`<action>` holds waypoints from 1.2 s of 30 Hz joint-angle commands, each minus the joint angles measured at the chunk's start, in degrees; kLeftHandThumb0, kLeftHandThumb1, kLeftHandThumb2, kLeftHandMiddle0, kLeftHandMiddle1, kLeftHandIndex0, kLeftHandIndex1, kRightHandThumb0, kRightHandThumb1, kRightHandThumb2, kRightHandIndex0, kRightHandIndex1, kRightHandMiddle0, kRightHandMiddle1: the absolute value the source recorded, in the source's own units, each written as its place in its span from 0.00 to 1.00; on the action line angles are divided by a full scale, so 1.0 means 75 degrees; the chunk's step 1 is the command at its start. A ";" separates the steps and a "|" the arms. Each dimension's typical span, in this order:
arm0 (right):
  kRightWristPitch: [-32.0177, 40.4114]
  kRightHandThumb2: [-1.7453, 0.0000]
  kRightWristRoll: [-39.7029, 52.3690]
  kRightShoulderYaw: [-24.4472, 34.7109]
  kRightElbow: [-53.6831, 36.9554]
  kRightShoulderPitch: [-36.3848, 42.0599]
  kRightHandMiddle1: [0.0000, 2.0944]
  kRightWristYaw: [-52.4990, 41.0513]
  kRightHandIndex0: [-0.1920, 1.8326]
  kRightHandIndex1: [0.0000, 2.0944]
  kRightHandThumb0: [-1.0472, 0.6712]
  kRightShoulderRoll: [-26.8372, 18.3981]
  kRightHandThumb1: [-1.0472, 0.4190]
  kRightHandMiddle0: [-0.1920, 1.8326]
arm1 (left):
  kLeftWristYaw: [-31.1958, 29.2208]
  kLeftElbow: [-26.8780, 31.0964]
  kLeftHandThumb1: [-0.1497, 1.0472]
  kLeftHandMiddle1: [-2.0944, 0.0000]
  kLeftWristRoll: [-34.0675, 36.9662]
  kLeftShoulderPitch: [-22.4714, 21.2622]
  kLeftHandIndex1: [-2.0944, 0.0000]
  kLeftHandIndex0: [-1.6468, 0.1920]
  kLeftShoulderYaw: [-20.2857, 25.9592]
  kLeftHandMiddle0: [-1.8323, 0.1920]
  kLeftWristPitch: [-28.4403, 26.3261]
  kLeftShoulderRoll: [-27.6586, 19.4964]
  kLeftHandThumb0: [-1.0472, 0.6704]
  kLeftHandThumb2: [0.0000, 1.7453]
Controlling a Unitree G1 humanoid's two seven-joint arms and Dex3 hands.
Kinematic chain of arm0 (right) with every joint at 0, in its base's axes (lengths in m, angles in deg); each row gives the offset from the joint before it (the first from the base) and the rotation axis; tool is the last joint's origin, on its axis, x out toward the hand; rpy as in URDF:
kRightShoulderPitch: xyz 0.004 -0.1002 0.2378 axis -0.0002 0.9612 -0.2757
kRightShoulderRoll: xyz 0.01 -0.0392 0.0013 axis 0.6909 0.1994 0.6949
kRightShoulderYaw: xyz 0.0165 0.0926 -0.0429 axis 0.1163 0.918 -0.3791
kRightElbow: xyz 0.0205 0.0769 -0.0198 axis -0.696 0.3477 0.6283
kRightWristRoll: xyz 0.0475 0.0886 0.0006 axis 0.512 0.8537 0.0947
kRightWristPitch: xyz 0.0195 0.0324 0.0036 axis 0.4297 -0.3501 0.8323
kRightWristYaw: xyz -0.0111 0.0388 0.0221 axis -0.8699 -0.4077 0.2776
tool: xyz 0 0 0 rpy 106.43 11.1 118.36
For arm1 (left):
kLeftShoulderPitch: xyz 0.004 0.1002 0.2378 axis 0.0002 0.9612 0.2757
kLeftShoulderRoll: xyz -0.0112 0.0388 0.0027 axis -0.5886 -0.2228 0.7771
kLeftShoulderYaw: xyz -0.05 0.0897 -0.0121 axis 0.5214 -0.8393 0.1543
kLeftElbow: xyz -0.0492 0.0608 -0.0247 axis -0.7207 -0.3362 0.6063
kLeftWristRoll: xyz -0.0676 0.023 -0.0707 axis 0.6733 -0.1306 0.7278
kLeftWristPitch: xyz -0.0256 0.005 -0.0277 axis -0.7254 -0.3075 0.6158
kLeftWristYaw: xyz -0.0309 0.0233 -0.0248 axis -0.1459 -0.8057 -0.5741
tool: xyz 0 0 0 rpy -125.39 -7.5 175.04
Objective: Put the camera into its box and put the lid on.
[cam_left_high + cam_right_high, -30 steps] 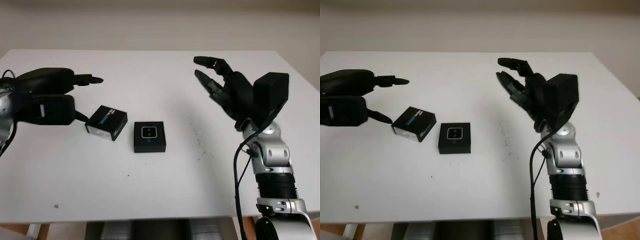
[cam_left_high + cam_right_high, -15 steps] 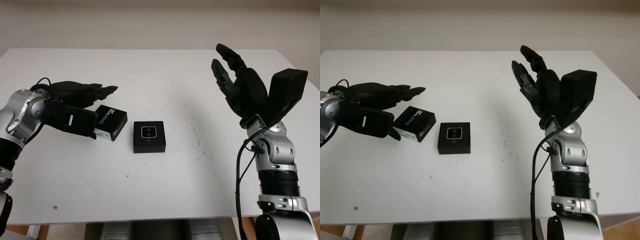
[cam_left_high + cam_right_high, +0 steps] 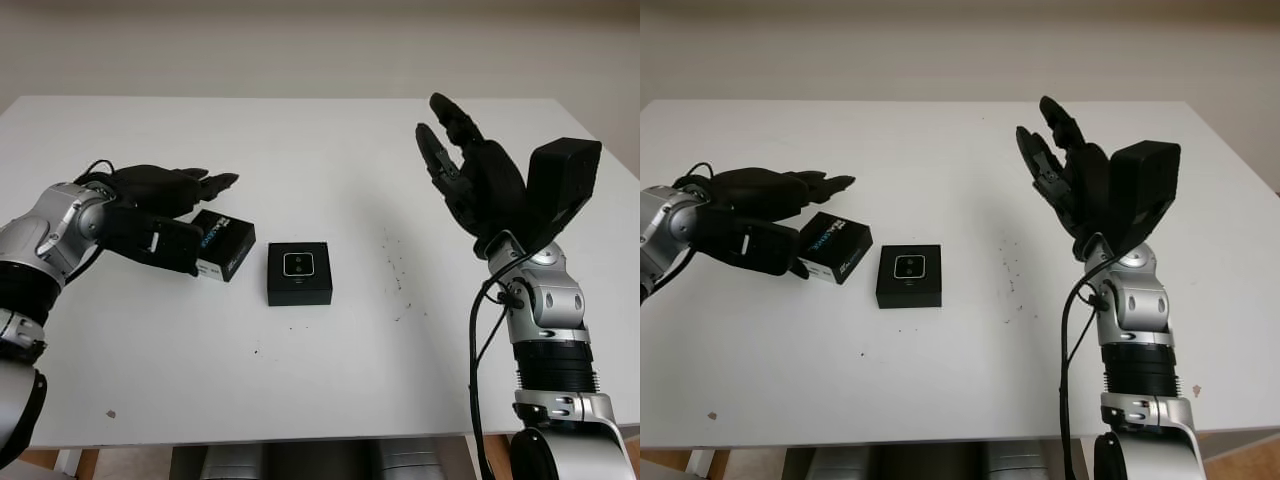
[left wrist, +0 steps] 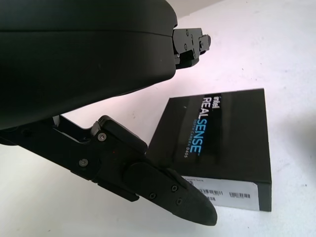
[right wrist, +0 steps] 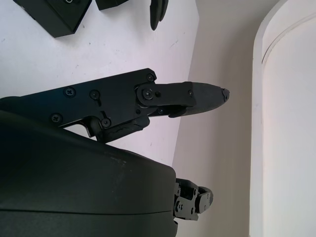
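Note:
A black box base [image 3: 299, 273] lies on the white table [image 3: 330, 380] with the small camera [image 3: 299, 264] set in its top. Just left of it lies the black lid [image 3: 228, 247], tilted, with "Intel RealSense" printed on it [image 4: 222, 143]. My left hand [image 3: 208, 222] is open and straddles the lid's left end: the fingers [image 3: 215, 181] reach over its far side and the thumb [image 4: 168, 192] sits at its near corner. I cannot tell whether they touch it. My right hand [image 3: 452, 140] is open, raised above the table's right half, palm facing left.
The table's far edge meets a pale wall. A few dark specks [image 3: 395, 275] mark the surface right of the box. A black cable [image 3: 480, 330] hangs along the right forearm.
My left hand has come in from the left edge and lowered toward the lid, opening wider. My right hand opened wider and shifted slightly to the right. Lid and box have not moved.

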 commanded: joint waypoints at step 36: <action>-0.0087 0.79 -0.0142 -0.0186 -0.0325 0.0215 0.13 -0.0225 0.10 0.02 0.29 -0.0049 0.00 0.08 | 0.2674 -0.0815 1.00 0.02 -0.0606 0.0007 0.04 0.92 -0.0592 0.87 0.1221 -0.0001 0.43 0.21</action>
